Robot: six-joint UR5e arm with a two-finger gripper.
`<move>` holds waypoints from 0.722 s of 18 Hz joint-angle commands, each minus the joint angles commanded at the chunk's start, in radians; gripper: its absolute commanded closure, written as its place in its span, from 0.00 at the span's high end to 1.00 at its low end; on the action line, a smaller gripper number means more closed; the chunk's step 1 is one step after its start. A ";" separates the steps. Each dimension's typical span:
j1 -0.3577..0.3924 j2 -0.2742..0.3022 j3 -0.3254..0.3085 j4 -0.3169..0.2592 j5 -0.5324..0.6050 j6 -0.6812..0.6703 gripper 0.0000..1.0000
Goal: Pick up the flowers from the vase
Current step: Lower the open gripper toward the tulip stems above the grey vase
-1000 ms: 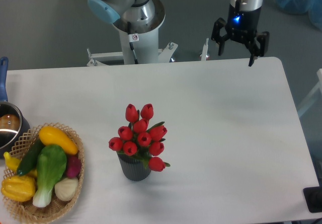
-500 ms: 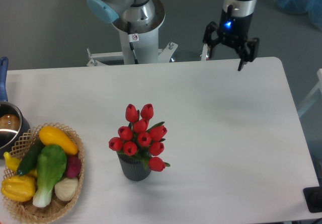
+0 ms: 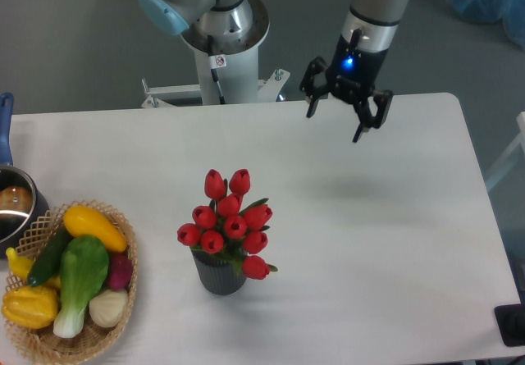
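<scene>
flowers (image 3: 230, 222): red tulip bunch, buds packed tight, standing in the vase (image 3: 218, 273) near the table's front edge, a bit left of centre. One bud droops over the vase rim on the right; green leaf tips show between the buds.
vase: small, dark grey, ribbed, upright. Stems are hidden inside it and behind the buds.
gripper (image 3: 344, 112): above the table's back edge, right of centre, well apart from the flowers. Fingers spread wide, nothing between them. Blue light lit on the body.
table (image 3: 385, 242): white; carries everything here.
handling (judgement): bunch looks light and probably artificial, buds soft or crushable, so a hard pinch on the heads is risky. The bundle should lift as one piece if it's tied, but no tie is visible from here.
grasp point (judgement): best bet is the stem cluster just above the vase mouth, under the buds, coming in from the side. From this angle almost no stem is exposed, so the fallback is a gentle close around the lower buds.
risk (judgement): vase is small and likely light; it could ride up with the stems or tip if the pull isn't straight up.
basket (image 3: 115, 320): wicker, front left corner, filled with toy vegetables. Not the target.
pot (image 3: 15, 205): metal, at the left edge, partly cut off.
writing: small sticker on the robot base (image 3: 220, 63), too small to read. No other labels or brands visible.
</scene>
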 joint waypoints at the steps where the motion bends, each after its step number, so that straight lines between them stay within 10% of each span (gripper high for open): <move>1: -0.005 -0.008 0.000 0.000 -0.012 0.000 1.00; 13: -0.060 -0.051 -0.006 0.018 -0.155 -0.014 1.00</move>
